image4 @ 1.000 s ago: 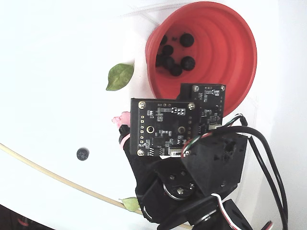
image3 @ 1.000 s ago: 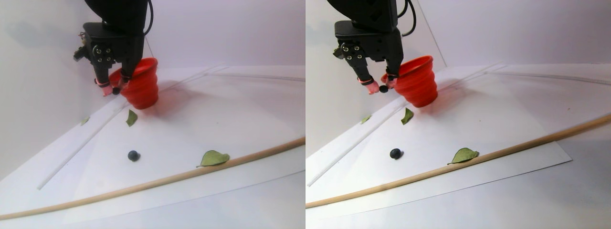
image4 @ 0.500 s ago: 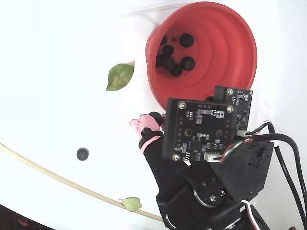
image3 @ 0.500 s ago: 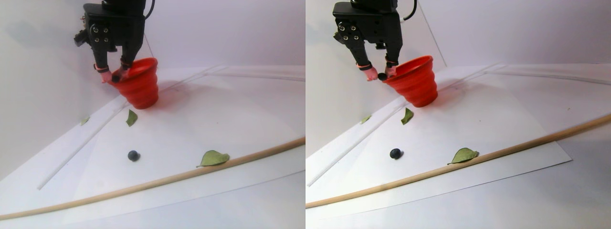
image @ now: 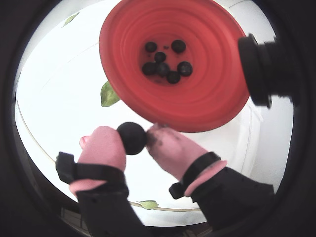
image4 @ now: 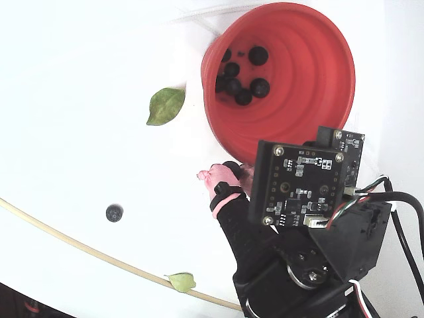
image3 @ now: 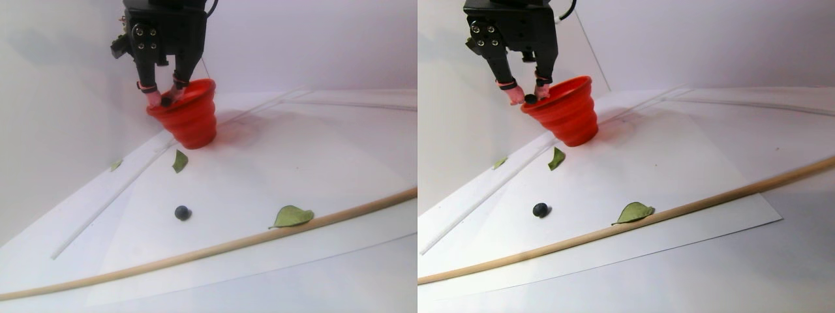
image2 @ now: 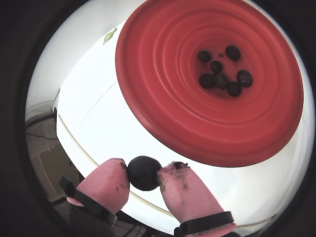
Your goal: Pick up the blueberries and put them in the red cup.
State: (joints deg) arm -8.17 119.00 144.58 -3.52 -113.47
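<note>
The red cup [image4: 298, 86] stands at the back of the white sheet with several blueberries [image4: 242, 76] on its bottom, also seen in a wrist view [image: 163, 61]. My gripper [image: 131, 139] is shut on one blueberry [image2: 143, 173] between its pink fingertips [image: 101, 148]. It hangs just outside the cup's near rim [image3: 164, 99], about level with it. Another blueberry [image3: 182, 212] lies loose on the sheet, well in front of the cup, and shows in the fixed view [image4: 114, 212] too.
A green leaf [image4: 164, 106] lies beside the cup. A second leaf [image3: 291, 216] rests against a long wooden stick [image3: 215, 248] that crosses the sheet's front. A small leaf [image3: 115, 165] lies by the left wall. A white wall stands close behind the cup.
The gripper has risen and moved toward the cup with the blueberry, from beside the cup's wall up to its rim. The loose blueberry and leaves have not moved.
</note>
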